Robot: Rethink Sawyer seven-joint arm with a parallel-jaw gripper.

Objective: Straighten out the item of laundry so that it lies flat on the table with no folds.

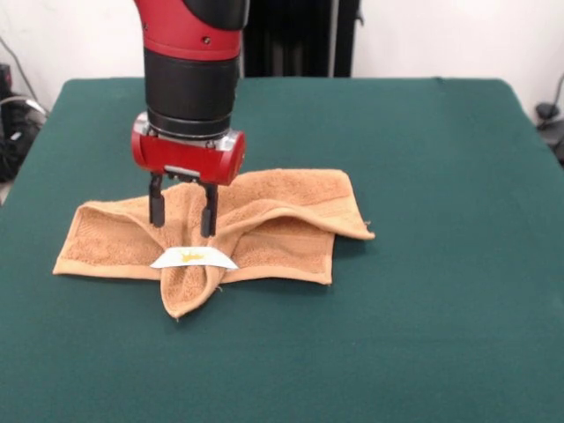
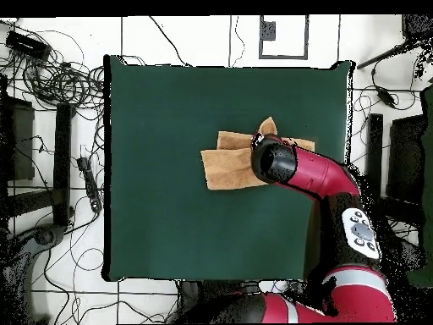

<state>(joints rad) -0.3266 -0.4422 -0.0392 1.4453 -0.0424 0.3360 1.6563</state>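
The orange-tan towel (image 1: 273, 225) lies crumpled on the green table (image 1: 423, 150), left of centre in the front view. A folded flap runs forward to a pointed corner, with the white tag (image 1: 194, 258) across it. Another layer overlaps at the right. My gripper (image 1: 182, 216) hangs slightly tilted over the flap's raised ridge. Its fingers are apart, one on each side of the ridge, with their tips above the cloth. In the overhead view the towel (image 2: 227, 165) lies right of the table's (image 2: 161, 110) middle, and the arm (image 2: 292, 169) hides its right part and the gripper.
The dark pedestal (image 1: 300, 35) stands beyond the table's far edge. Cables and dark equipment (image 2: 51, 127) lie on the floor around the table. Green cloth stretches wide on every side of the towel.
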